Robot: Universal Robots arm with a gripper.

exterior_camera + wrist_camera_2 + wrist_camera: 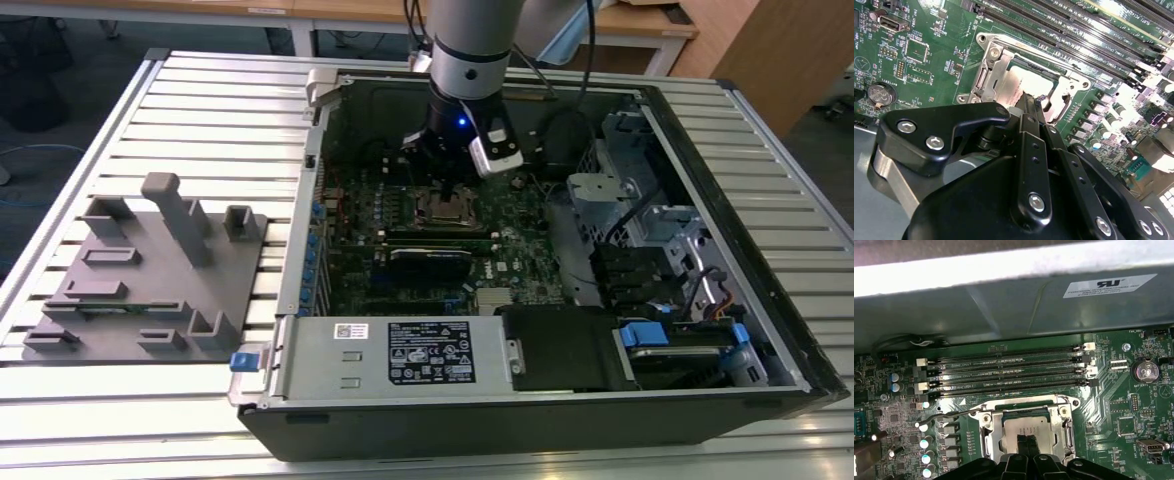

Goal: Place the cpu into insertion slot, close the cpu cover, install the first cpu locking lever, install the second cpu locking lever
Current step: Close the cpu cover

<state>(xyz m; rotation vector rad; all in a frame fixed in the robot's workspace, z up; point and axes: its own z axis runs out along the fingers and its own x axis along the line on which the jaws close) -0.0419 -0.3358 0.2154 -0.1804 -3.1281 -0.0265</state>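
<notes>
The insertion slot point(447, 208) sits mid-motherboard inside the open computer case. The cpu point(1026, 429) lies flat in it, its pale metal top showing through the window of the cpu cover point(987, 440), which lies down over it. In the second wrist view the cpu point(1018, 86) and the cpu cover point(988, 75) look the same. My gripper point(1027, 446) is shut, its dark fingertips together right over the cpu's top, holding nothing. A thin wire locking lever point(934, 417) sticks out from one side of the slot; another lever point(1044, 60) runs along the side by the memory slots.
Long black memory slots point(1004, 372) run just beyond the socket, with the case wall point(1014, 310) behind them. A grey power supply box point(400, 352) lies at the case's near edge. A grey fixture point(147, 270) stands on the slatted table at the exterior view's left.
</notes>
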